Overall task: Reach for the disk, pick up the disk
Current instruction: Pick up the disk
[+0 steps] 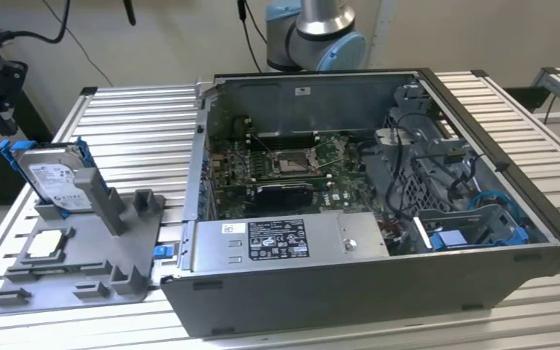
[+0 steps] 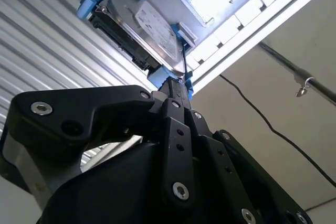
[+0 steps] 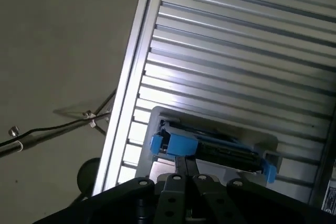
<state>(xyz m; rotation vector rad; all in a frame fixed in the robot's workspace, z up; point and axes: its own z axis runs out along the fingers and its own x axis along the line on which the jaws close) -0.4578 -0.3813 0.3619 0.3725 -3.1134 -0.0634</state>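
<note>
**A:** Start at the exterior view's left. What have you got?

**B:** Your disk (image 1: 55, 179) stands on edge in a grey fixture (image 1: 114, 273) on the slatted table (image 1: 134, 124). It is to the exterior view's left of the open computer case (image 1: 358, 292) and apart from the case wall. A small silver chip (image 1: 47, 244) lies flat on the same fixture, also to the left of the case and nearer the camera than the disk. Behind the case you can see the arm's base (image 1: 319, 29).

**A:** And the pincer?

**B:** In the second wrist view the gripper (image 2: 175, 85) has its fingers drawn together, with at most a thin slit between them and nothing held. The first wrist view shows the fingers (image 3: 179, 165) the same way. In both wrist views the tips line up with one end of the disk's blue frame (image 3: 176, 144). From these angles I can't tell you whether they touch it.

**A:** What does each view give you that the others don't?

**B:** The exterior view gives you the case, the chip and the whole fixture. The second wrist view gives you the disk's labelled face and its dark side edge. The first wrist view looks along the disk's narrow edge, with blue frame at both ends.

**A:** Which way does it point?

**B:** The labelled face is turned toward the exterior camera. One narrow edge faces up and the flat sides are close to vertical. I can't tell you whether its long side runs upward or along the fixture.
</note>
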